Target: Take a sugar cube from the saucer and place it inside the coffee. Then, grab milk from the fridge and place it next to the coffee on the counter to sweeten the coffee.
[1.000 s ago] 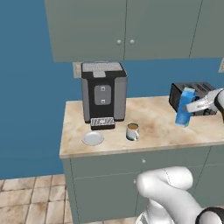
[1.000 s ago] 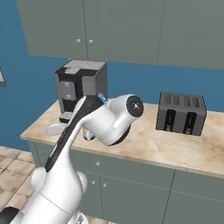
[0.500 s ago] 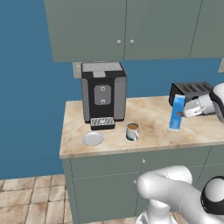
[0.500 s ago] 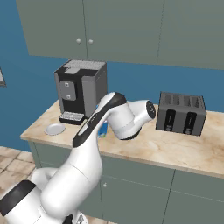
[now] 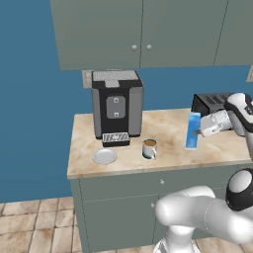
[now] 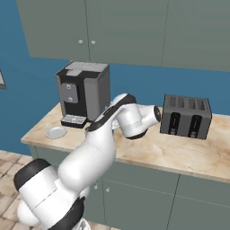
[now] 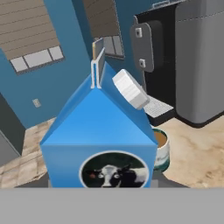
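Gripper (image 5: 199, 131) clamped on the milk (image 5: 193, 130), carton upright. Held above the counter (image 5: 168, 129), right of the coffee (image 5: 149, 147).

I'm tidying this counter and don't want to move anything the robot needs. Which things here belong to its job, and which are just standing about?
Part of the job: the milk, held by the gripper; the coffee; the saucer; the counter.

Just standing about: the coffee machine; the toaster; the wall cabinets.
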Available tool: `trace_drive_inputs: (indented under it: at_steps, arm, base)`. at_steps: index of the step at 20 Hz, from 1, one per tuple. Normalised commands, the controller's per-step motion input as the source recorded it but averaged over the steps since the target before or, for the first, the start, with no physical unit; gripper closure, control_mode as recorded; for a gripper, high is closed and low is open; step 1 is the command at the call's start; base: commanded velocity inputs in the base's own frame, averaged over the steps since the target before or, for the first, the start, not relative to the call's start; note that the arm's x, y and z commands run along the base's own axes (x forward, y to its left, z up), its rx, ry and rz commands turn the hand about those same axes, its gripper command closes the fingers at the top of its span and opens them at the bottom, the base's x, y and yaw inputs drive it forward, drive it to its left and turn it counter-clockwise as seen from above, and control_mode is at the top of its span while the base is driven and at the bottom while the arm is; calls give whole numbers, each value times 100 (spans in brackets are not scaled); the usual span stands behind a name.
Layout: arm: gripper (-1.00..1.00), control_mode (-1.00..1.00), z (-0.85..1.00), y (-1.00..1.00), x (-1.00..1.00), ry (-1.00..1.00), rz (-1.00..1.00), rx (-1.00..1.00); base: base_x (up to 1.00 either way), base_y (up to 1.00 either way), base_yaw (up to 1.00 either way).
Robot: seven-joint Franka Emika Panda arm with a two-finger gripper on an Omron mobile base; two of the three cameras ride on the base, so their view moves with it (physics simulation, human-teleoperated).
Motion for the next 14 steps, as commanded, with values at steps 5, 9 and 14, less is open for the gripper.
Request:
trace_drive_inputs:
  at_steps: [5, 9, 14]
  arm:
    - [100, -100, -35, 12, 37, -8, 3, -5]
    - [100, -100, -37, 21, 46, -3, 2, -1]
    - [100, -100, -37, 21, 39, -1, 2, 0]
  base:
    - [0, 0, 0]
    - [0, 0, 0]
    - [0, 0, 0]
